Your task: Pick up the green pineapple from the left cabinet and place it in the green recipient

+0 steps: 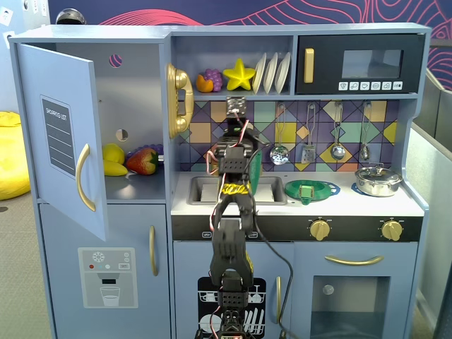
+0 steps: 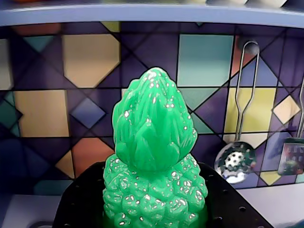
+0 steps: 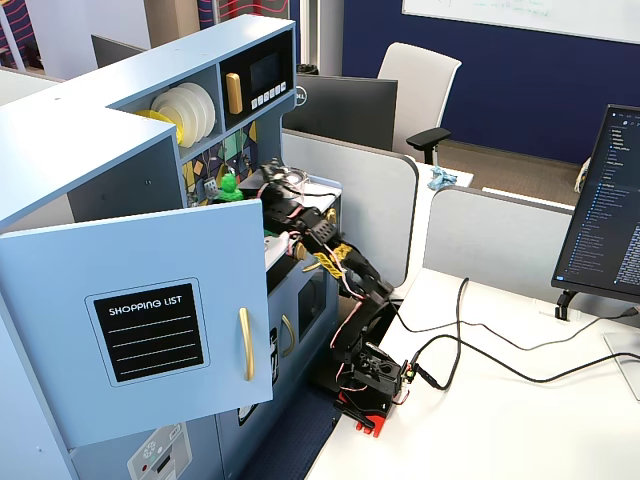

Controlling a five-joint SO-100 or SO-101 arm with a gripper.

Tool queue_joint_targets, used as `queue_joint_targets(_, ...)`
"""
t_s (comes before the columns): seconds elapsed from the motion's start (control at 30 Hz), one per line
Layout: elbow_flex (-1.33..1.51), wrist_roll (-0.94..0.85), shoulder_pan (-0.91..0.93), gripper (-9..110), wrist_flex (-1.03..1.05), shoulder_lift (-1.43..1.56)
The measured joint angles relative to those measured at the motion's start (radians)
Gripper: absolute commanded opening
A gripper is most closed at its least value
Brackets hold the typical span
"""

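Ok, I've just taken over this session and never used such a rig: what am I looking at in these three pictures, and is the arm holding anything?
The machine is a small black robot arm with two fingers, standing in front of a light-blue wooden toy kitchen. One fixed view faces the kitchen head-on; another fixed view looks from the side, past the open light-blue cabinet door with the "shopping list" panel. The wrist view rides on the arm.

The arm is holding the small bright-green bumpy plastic pineapple: it fills the wrist view, upright against the coloured tile wall, and shows as a green speck in the side view. The fingers themselves are mostly hidden, so I judge the grip from that.

Inside the open cabinet lie a yellow toy lemon and a red toy strawberry. A flat green round dish sits on the counter beside the sink.
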Motion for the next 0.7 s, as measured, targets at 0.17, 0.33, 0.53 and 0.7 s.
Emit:
queue_joint_targets(0.17,-0.055,-0.015,-0.011,0,-0.025,-0.129)
queue_joint_targets(0.33,-0.098,-0.034,-0.003,0,-0.035,-0.219)
queue_joint_targets(0.53,-0.210,-0.044,-0.002,3,-0.035,-0.356)
queue_joint_targets(0.7,-0.313,-0.043,0.000,18,0.031,-0.437)
